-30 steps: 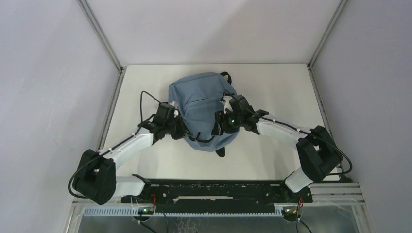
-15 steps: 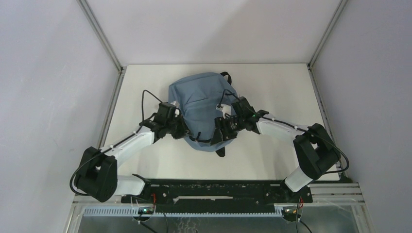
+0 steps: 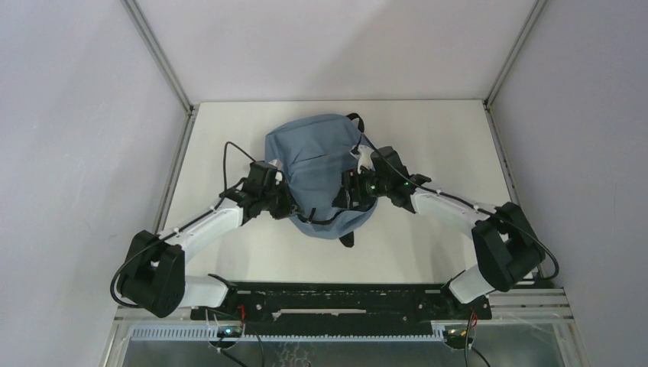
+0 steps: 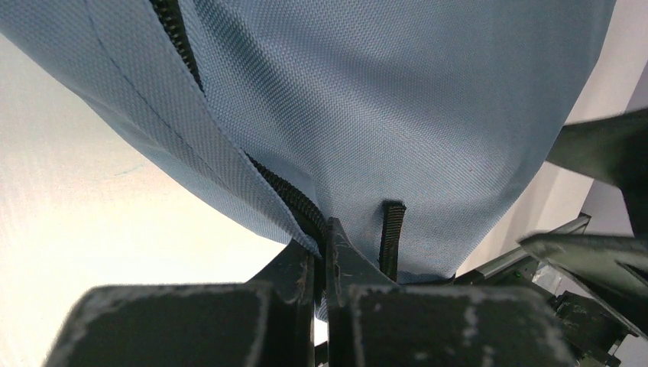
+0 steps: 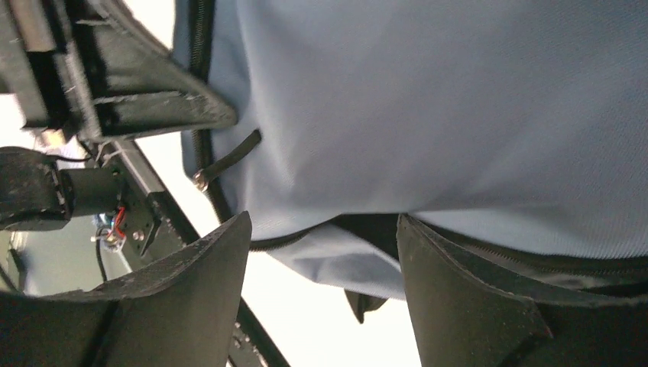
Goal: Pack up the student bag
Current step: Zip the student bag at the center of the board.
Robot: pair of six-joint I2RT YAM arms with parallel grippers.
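The student bag [image 3: 317,172] lies in the middle of the white table [image 3: 443,138], and in the overhead view its rounded end points to the bottom of the frame, with both arms meeting at its lower end. The left gripper [image 3: 286,205] reaches in from the lower left, its fingers pinched tight together on the bag's edge. In the left wrist view the black zipper [image 4: 279,191] runs straight down into those closed tips, and a short black pull tab [image 4: 391,233] hangs just to the right. The right gripper [image 3: 348,196] reaches in from the right with its jaws spread wide. Its wrist view shows the two fingers [image 5: 191,306] standing either side of the bag's zippered seam with nothing clamped, and grey-blue fabric fills the upper frame.
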